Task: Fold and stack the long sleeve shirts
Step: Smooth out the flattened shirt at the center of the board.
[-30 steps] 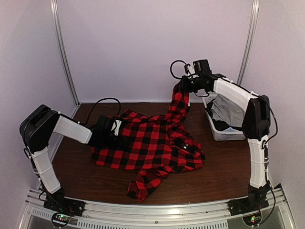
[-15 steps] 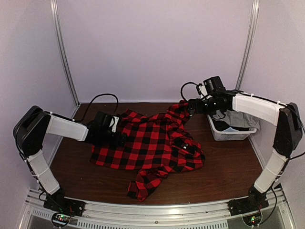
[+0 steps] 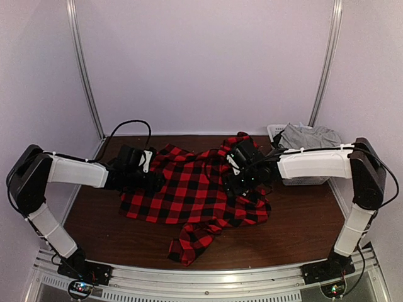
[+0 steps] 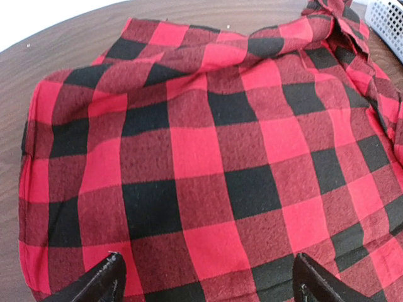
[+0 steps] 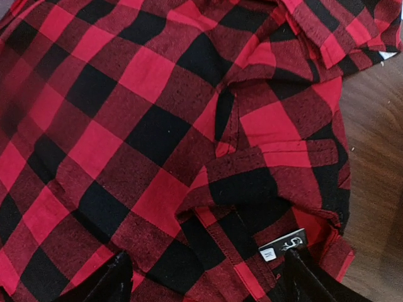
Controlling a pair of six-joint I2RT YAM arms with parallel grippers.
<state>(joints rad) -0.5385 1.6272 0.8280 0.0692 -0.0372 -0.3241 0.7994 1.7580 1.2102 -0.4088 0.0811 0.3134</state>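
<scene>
Brown table bears one checked shirt, one basket; left pincer, right pincer both open.

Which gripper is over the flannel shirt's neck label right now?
The right gripper: the flannel shirt's white label shows between its open jaws. The left gripper, also open, sees only plain check fabric.

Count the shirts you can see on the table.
1: a red-and-black checked shirt spread across the middle of the table. Grey cloth fills the basket at the far right; more shirts may hide there.
</scene>
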